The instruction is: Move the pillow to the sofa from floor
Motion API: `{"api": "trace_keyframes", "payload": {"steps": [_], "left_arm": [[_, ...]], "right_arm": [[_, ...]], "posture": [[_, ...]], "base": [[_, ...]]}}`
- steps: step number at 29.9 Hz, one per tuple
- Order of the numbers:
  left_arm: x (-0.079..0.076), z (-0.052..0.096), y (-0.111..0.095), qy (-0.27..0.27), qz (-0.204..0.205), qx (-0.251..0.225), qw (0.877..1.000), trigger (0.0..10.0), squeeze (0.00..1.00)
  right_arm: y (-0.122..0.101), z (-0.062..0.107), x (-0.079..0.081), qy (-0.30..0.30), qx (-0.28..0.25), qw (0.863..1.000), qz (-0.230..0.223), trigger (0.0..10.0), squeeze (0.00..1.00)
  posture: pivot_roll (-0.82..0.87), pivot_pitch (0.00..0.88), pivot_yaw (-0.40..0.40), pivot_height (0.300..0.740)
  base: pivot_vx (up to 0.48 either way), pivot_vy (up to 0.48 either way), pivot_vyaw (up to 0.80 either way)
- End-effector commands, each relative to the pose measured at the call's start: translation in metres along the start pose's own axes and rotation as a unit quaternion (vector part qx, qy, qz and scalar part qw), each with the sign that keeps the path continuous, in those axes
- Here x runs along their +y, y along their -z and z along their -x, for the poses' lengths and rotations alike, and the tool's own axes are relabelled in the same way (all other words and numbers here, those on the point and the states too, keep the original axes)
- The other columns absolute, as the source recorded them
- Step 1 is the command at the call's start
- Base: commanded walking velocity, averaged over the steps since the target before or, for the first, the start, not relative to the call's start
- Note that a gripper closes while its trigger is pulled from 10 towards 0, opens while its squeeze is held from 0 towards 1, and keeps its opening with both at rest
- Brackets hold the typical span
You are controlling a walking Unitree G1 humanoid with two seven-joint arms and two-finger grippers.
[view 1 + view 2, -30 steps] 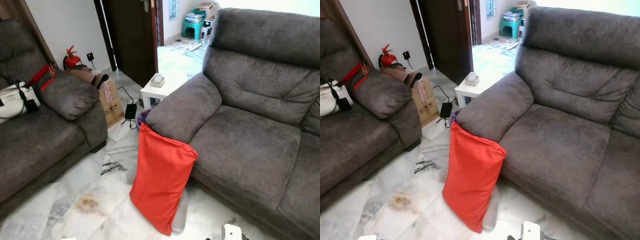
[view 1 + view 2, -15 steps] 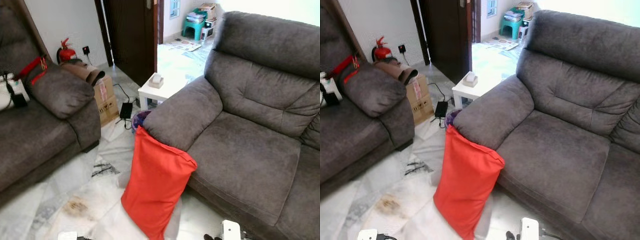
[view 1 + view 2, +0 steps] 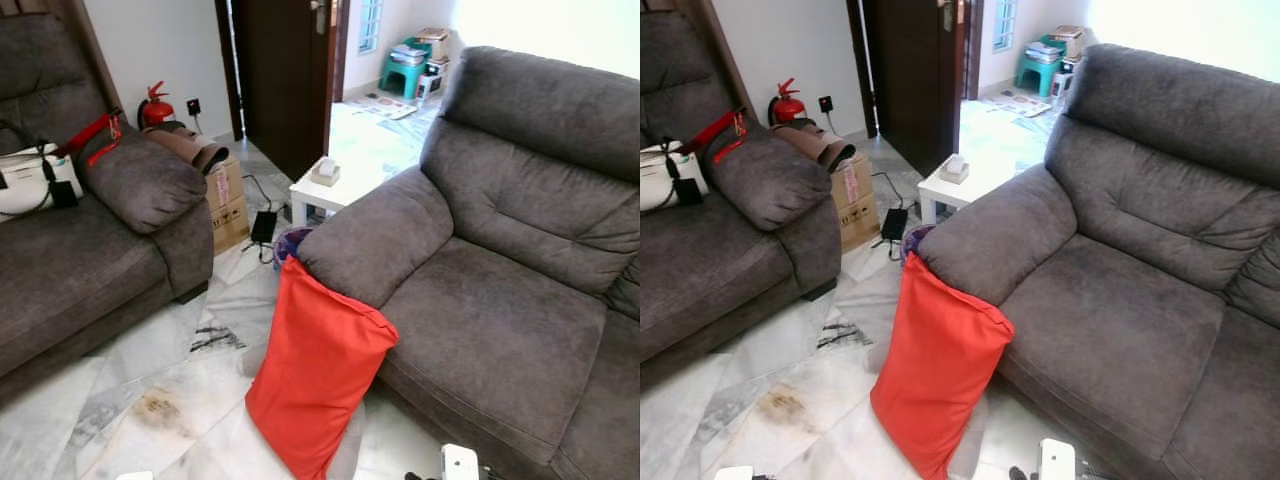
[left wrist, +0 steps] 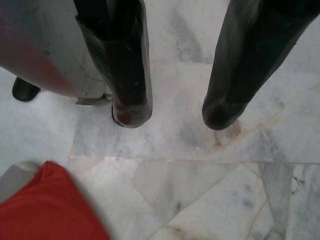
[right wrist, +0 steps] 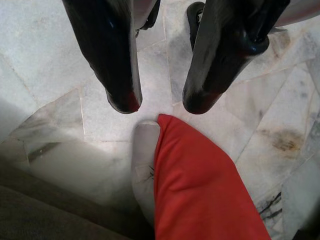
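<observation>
While it stands on end on the marble floor point(image 3: 150, 400), the red pillow point(image 3: 315, 375) leans against the grey sofa point(image 3: 490, 320) — plump, smooth-covered. Left wrist view: left gripper point(image 4: 172, 117) spread apart over tiles, pillow corner nearby. Right wrist view: right gripper point(image 5: 157, 105) parted, empty — just above the pillow's edge.

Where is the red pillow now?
The red pillow stands on the marble floor, leaning against the front of the right sofa's armrest, low centre in both eye views.
</observation>
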State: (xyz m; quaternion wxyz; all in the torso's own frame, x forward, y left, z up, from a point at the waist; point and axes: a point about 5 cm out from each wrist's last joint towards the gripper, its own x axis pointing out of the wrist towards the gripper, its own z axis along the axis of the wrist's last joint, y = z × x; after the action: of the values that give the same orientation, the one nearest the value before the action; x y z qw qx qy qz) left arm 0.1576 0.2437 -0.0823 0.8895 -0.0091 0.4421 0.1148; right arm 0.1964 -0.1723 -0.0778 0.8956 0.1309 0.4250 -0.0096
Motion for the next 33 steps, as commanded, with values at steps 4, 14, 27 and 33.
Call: {"api": "trace_keyframes", "payload": {"steps": [4, 14, 27, 33], "left_arm": [[-0.0025, 0.0007, 0.0056, 0.005, -0.005, 0.014, 1.000, 10.0, 0.00], [-0.0016, 0.0007, 0.0053, 0.006, -0.008, 0.014, 1.000, 10.0, 0.00], [-0.0010, 0.0006, 0.0047, 0.006, -0.011, 0.014, 1.000, 10.0, 0.00], [-0.0017, 0.0005, 0.0047, 0.008, -0.013, 0.014, 1.000, 10.0, 0.00]], "right_arm": [[-0.0007, 0.0001, -0.0013, 0.004, -0.002, 1.000, -0.018, 10.0, 0.00], [0.0006, 0.0005, -0.0024, 0.008, -0.002, 1.000, -0.022, 10.0, 0.00], [-0.0001, 0.0001, -0.0011, 0.006, -0.004, 1.000, -0.024, 10.0, 0.00], [-0.0003, 0.0004, -0.0024, 0.007, -0.005, 1.000, -0.025, 10.0, 0.00]], "posture": [[0.15, 0.048, -0.026, 0.740], [0.14, 0.048, -0.025, 0.740], [0.14, 0.046, -0.025, 0.740], [0.14, 0.046, -0.028, 0.740]], "base": [[0.000, 0.000, 0.00], [0.000, 0.000, 0.00], [0.000, 0.000, 0.00], [0.000, 0.000, 0.00]]}}
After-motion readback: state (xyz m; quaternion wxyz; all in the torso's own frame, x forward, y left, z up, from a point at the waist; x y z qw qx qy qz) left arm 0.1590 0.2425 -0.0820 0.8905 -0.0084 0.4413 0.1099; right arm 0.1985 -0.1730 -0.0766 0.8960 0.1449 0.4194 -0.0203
